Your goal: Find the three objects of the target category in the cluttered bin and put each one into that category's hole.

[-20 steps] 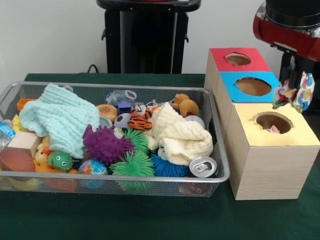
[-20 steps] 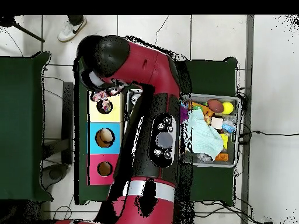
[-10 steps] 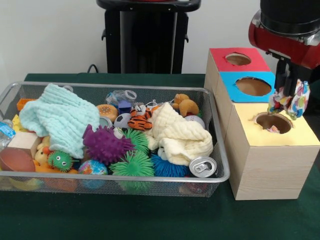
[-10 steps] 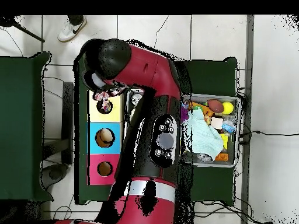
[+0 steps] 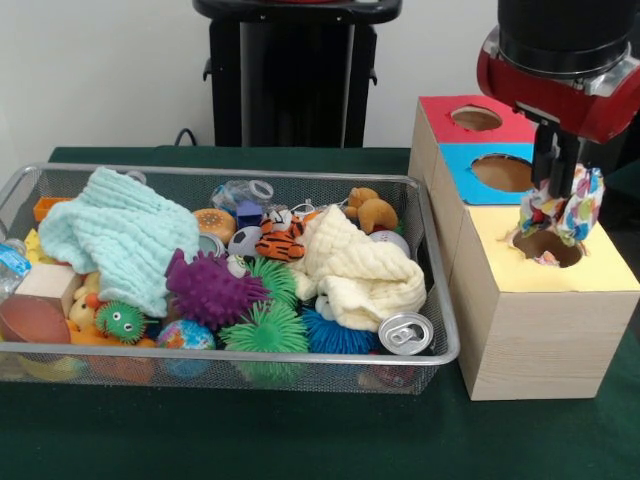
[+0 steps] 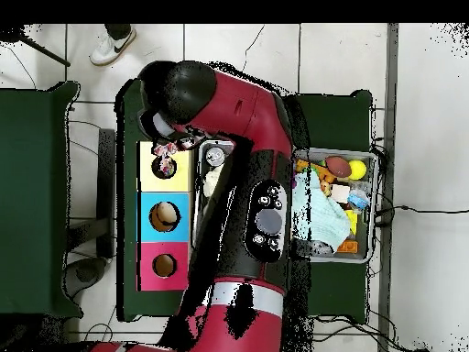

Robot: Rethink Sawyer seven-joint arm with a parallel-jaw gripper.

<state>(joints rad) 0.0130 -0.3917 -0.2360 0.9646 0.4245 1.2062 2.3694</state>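
Patterned cloth point(image 5: 560, 207) above green-covered table point(image 5: 300, 440)

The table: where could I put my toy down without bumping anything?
The green table is bare in front of the bin and boxes. A bare strip also runs behind the bin. The bin is crammed full. At the yellow box's hole, the claw hangs with a colourful cloth.

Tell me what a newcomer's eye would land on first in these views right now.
Most likely the gripper, holding a colourful patterned cloth right above the hole of the yellow box at the front view's right. Next, the wire bin heaped with toys and cloths, the purple spiky ball standing out near its front. In the overhead view the red arm covers much of the scene.
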